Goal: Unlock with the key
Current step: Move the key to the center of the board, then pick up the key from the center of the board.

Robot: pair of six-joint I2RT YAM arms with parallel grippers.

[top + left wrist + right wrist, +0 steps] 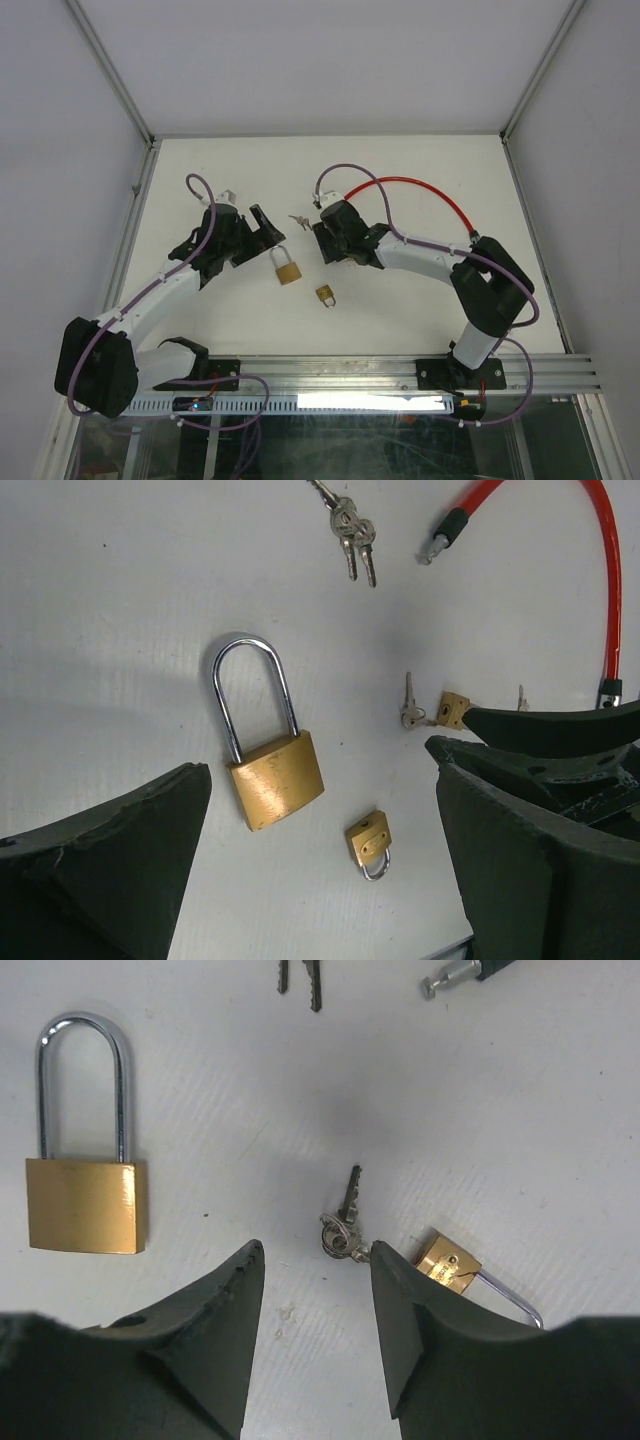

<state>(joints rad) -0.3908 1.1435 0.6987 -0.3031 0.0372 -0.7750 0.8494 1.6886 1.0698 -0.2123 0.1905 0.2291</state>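
Brass forms the flat, rectangular body of the large padlock, and a tall silver shackle rises from it with both legs seated in the body. It lies flat on the white surface, a little left of the middle and closer to the near edge, with the shackle pointing toward the far edge.

The left fingers are spread wide with nothing in them; the large padlock lies on the surface between and beyond their tips. The right fingers are also parted and hold nothing. Just beyond their tips lie two keys on a small ring, one blade pointing toward the far edge. Beside the ring is a small padlock, also brass, with its shackle partly hidden behind one finger.

A second small padlock lies nearer the near edge. A key bunch lies toward the far edge, near the metal tip of a red cable that arcs toward the right edge.
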